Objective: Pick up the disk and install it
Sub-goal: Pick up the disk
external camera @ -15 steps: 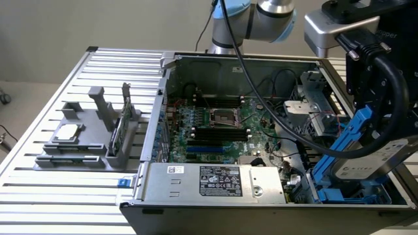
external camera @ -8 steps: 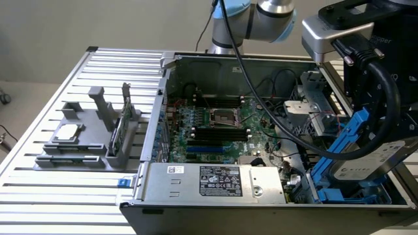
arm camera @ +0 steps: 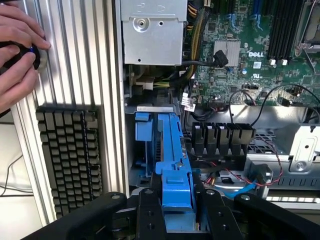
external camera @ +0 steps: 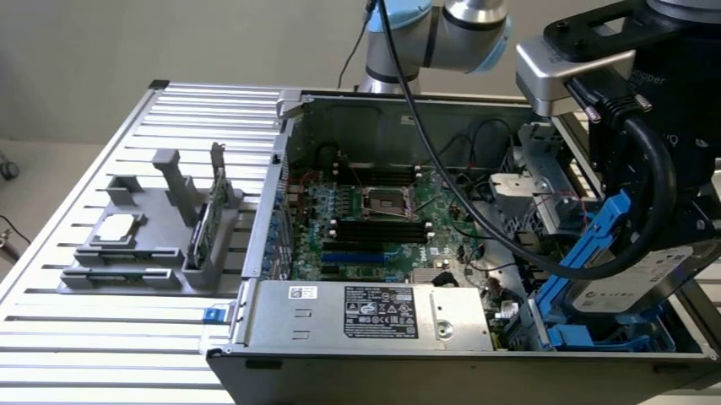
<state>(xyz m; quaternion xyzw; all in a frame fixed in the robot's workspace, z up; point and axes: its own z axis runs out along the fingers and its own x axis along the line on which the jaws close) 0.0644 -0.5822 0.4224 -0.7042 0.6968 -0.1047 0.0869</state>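
Disk (external camera: 629, 288) is in my gripper (external camera: 664, 229) on the exterior view. The jaws are closed on it, its silver face and white label are turned to the camera, and its blue rails (external camera: 595, 245) run up one edge. I see it tilted, with its lower end at the blue guides of the drive bay (external camera: 586, 336) in the near corner of the open computer case (external camera: 451, 359), on the exterior view's right. I cannot tell whether it touches them. The power supply (external camera: 372, 310) lies just beside the bay, with the motherboard (external camera: 372, 211) behind it. Well apart, on the exterior view's left, a grey fixture (external camera: 135, 270) on the slatted table (external camera: 101, 337) carries a small silver chip (external camera: 118, 228) and a green card (external camera: 209, 221) standing on edge.

On the wrist view my black fingers (arm camera: 150, 215) press on either side of the disk's blue end (arm camera: 175, 187), which points along the blue bay. A keyboard (arm camera: 70, 160) lies outside the case, and a person's hand (arm camera: 15, 55) holds a round black device near it.
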